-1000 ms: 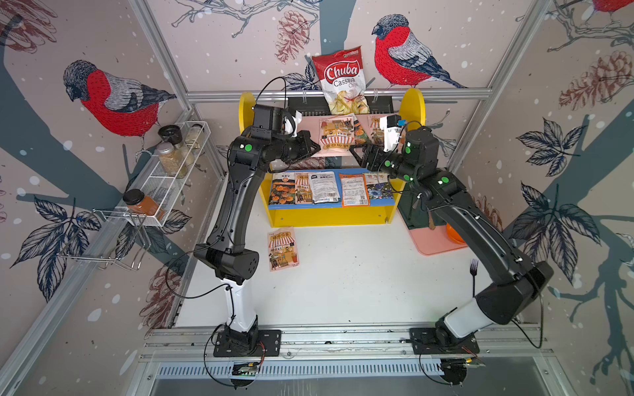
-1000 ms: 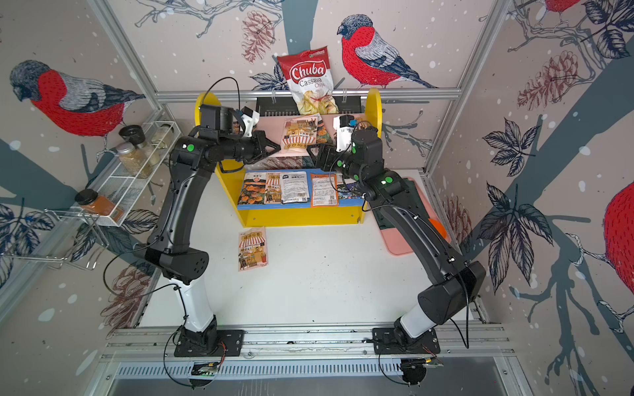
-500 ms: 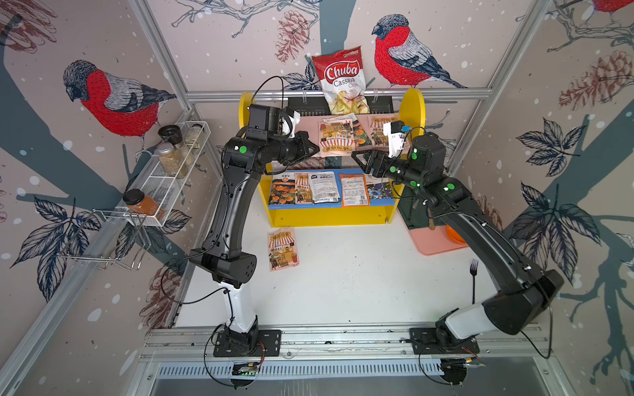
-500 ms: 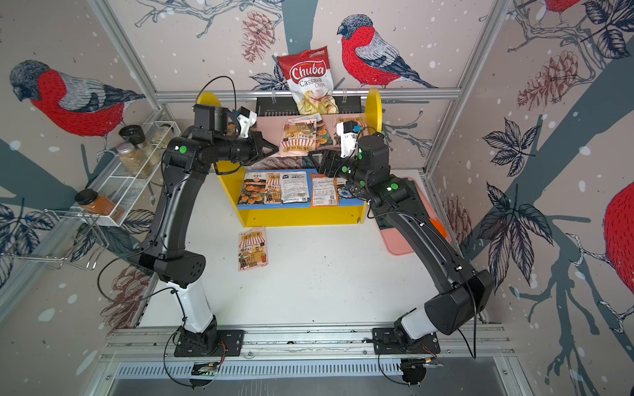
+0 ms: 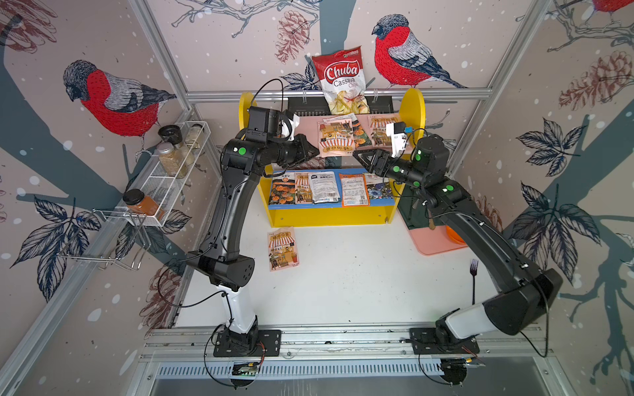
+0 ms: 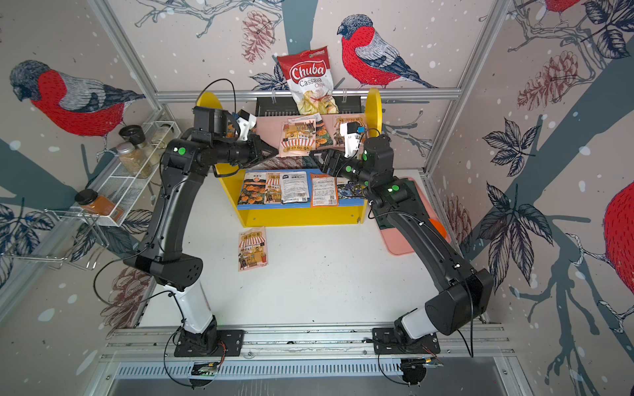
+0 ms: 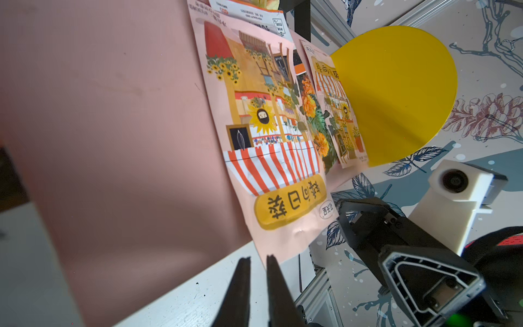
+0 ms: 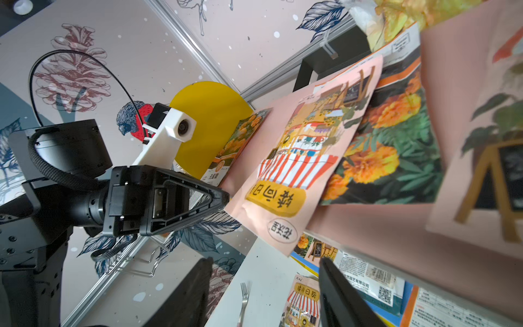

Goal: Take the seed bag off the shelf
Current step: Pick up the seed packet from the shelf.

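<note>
The seed bag is pink with a striped shop awning. It lies on the pink upper board of the shelf, with its lower end hanging over the front edge. My left gripper sits at that overhanging corner, jaws a narrow gap apart with nothing between them. In the left wrist view the seed bag ends just past the fingertips. My right gripper stands open below the seed bag, holding nothing.
A marigold packet and another pink packet lie beside the seed bag. Several packets fill the blue lower board. One packet lies on the white table. Also here: chips bag, wire spice rack, pink tray, fork.
The left gripper's jaws have parted slightly from shut. Both arms shifted a little and are still moving slowly.
</note>
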Controlling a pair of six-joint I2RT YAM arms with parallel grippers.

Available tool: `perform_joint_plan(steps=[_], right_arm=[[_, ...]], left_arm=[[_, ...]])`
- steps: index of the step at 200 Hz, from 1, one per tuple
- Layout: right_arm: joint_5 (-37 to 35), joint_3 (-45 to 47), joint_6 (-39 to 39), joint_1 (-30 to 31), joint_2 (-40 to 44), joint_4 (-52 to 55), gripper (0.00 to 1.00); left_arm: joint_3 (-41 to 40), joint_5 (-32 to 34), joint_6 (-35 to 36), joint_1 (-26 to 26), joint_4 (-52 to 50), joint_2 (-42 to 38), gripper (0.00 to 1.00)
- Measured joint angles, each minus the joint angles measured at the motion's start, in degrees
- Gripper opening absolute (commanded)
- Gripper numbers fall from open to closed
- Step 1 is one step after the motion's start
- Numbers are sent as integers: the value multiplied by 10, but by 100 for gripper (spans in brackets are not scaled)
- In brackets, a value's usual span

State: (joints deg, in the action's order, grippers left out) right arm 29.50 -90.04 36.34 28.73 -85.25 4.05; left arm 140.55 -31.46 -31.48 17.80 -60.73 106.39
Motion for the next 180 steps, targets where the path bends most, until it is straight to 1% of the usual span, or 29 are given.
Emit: perform_joint_plan(steps=[34, 46, 66, 88, 106, 119, 134, 150, 154, 180], right_arm=[[31, 1, 16, -4, -14, -21, 61], [38, 2, 29, -5, -17, -27, 60], [44, 5, 32, -6, -20, -36, 58], [52, 6, 43, -7, -25, -45, 57], [57, 6, 47, -7, -31, -56, 57], [62, 5, 58, -8, -35, -58, 56], [66, 5, 61, -11, -40, -64, 55], [75, 5, 73, -16, -44, -73, 54], [79, 5, 74, -17, -45, -75, 54], [93, 2, 88, -21, -52, -84, 53]], left_arm=[[2, 0, 3, -3, 0, -14, 32], [2, 2, 4, -4, 0, -19, 38], [1, 2, 4, -5, 0, -30, 44], [-8, 2, 8, -5, 0, -46, 56], [-38, 2, 15, -6, 2, -66, 69], [-63, 2, 15, -6, 5, -81, 76], [-87, 2, 19, -6, 10, -99, 85], [-111, 2, 22, -6, 20, -120, 93], [-116, 2, 24, -6, 20, -125, 96], [-152, 0, 35, -6, 34, -163, 97]])
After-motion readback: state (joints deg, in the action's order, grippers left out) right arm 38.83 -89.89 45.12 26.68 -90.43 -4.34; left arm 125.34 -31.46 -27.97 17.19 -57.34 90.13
